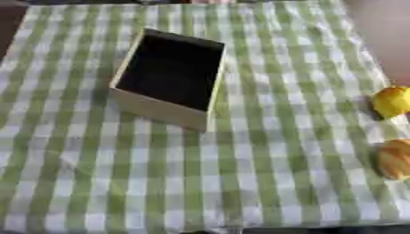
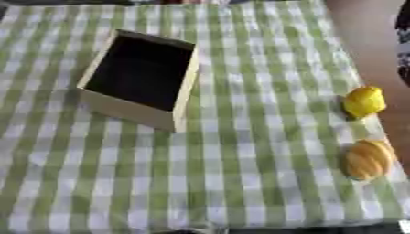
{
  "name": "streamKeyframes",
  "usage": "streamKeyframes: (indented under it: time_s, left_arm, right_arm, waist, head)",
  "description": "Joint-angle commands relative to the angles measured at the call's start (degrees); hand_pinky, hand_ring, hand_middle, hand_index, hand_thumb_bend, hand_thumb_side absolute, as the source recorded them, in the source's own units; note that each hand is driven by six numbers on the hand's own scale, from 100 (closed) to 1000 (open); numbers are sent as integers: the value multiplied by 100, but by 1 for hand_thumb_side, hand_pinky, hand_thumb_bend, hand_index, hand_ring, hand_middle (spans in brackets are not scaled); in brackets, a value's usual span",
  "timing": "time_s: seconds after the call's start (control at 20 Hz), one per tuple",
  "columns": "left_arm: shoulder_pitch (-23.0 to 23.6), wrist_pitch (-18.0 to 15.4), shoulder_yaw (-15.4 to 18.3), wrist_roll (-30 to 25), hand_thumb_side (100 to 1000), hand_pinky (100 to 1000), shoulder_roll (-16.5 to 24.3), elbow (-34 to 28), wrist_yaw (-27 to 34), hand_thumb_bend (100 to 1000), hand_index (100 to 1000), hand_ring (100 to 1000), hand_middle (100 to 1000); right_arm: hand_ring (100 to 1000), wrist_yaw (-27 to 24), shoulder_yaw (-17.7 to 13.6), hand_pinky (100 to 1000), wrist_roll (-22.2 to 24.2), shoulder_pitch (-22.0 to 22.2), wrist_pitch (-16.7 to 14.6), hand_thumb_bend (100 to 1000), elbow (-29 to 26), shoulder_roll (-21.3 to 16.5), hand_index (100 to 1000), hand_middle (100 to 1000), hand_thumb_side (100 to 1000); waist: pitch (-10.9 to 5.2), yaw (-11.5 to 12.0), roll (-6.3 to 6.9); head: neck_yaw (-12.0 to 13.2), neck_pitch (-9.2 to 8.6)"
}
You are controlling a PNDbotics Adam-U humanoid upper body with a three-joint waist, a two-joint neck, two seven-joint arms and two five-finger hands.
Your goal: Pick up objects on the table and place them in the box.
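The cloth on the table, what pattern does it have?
Green and white checks on the cloth, clearest in the right eye view.

A box (image 2: 140, 80) stands on the bench (image 2: 240, 183), left of centre and toward the far side, its opening upward. A yellow fruit and a bread roll lie near the right edge, well apart from the box: one (image 2: 364, 101) behind, the other (image 2: 368, 159) in front.

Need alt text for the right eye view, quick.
An open box with a dark, empty-looking interior sits on a green-and-white checked tablecloth; a yellow lemon-like fruit and an orange ridged object lie near its right edge. No hands visible.
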Motion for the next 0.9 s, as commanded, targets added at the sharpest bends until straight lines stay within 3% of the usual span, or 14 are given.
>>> streamKeyframes:
  time_s: [0.05,0.35,0.55,0.65,0.8,0.9]
  left_arm:
    - [-28,-25,35,-5,590,646,56,-90,8,301,826,762,733]
    - [-23,-27,34,-8,591,647,65,-90,6,300,826,762,734]
    - [-5,-25,36,-12,591,647,103,-90,-10,300,826,763,734]
    - [7,-21,39,-10,592,647,127,-90,-20,298,826,763,734]
    - [23,-20,38,-12,591,647,165,-90,-40,299,826,763,734]
    - [35,-19,40,-7,591,647,185,-90,-52,298,826,763,735]
  right_arm:
    - [776,-19,-60,890,8,-18,-38,100,-94,-102,835,665,527]
    - [779,17,-68,884,16,0,-66,100,-94,-182,837,670,524]
    - [791,462,-78,871,75,168,-103,100,-94,-740,852,693,486]
    - [805,850,-47,853,135,331,-148,100,-94,-1158,870,733,238]
    - [817,1696,-2,839,138,637,-222,100,-94,-1831,886,770,105]
    - [825,2239,22,830,120,807,-288,100,-94,-2170,894,793,100]
  waist:
    - [-80,0,-3]
    - [-90,-4,-9]
    - [-98,-32,-41]
    - [-98,-58,-62]
    - [-105,-101,-84]
    - [-110,-131,-96]
  head:
    - [-4,-37]
    - [11,-19]
    - [18,26]
    - [8,33]
    - [-23,36]
    - [-29,29]
